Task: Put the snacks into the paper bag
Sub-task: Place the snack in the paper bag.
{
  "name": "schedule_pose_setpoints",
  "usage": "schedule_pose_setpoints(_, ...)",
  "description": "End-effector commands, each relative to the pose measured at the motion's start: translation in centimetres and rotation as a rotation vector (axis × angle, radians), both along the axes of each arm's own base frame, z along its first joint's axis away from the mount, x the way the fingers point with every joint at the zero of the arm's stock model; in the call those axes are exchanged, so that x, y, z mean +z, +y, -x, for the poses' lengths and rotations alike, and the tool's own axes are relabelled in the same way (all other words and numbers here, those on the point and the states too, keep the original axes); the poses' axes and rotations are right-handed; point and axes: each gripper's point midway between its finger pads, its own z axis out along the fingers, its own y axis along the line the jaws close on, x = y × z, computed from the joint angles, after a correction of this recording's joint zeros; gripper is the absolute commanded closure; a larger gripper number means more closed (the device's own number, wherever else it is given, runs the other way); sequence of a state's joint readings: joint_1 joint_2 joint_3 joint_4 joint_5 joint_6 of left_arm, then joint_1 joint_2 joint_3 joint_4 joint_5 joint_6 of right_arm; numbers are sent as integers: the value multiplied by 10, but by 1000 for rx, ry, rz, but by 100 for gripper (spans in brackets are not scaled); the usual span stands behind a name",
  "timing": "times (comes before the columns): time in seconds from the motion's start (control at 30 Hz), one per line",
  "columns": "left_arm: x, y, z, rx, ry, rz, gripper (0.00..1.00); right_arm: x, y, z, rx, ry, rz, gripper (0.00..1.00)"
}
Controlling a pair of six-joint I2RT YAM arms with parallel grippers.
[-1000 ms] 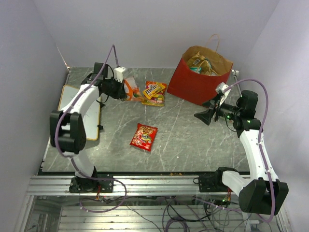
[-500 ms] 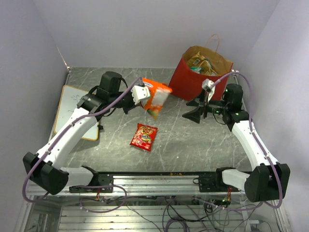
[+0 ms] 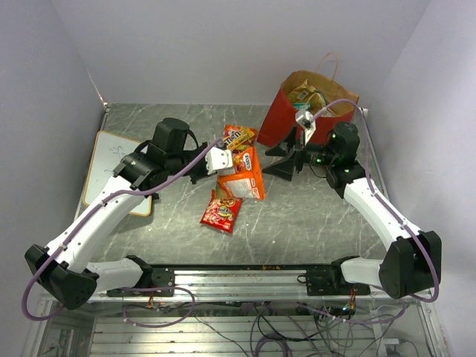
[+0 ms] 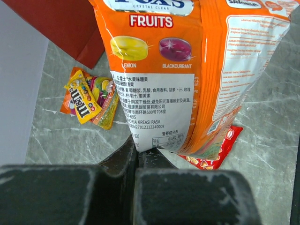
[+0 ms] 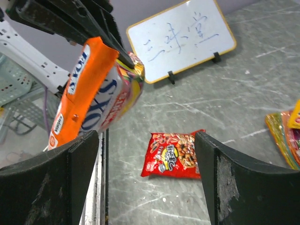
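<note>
The left arm's jaws are clamped on one end of the orange Fox's Fruits candy bag (image 3: 242, 172), holding it clear of the desk (image 3: 312, 223) near centre so that the pack hangs free for transfer. The right arm's jaws stand wide apart and empty at the bag's 3 o'clock, facing it. This is probably to receive it, since the paper bag (image 3: 294, 130) stands at the desk's 1 o'clock, on the right arm's side. Not yet bagged: the M&M's pack (image 3: 239, 137) at the held bag's 12 o'clock and the red snack pack (image 3: 221, 211) at its 7 o'clock.
</note>
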State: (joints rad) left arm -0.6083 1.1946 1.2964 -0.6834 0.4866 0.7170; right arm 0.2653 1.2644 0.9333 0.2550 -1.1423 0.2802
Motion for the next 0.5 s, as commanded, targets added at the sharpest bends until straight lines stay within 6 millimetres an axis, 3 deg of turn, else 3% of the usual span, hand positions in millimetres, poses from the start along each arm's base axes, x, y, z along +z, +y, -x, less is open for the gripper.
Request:
schedule_pose_setpoints(0.0, 15, -7, 3, -10, -23, 63, 93, 29, 11, 7, 49, -28, -63, 17)
schedule_pose_setpoints(0.47, 16, 3, -22, 156, -66, 67, 93, 59, 14, 1, 52, -20, -97, 16)
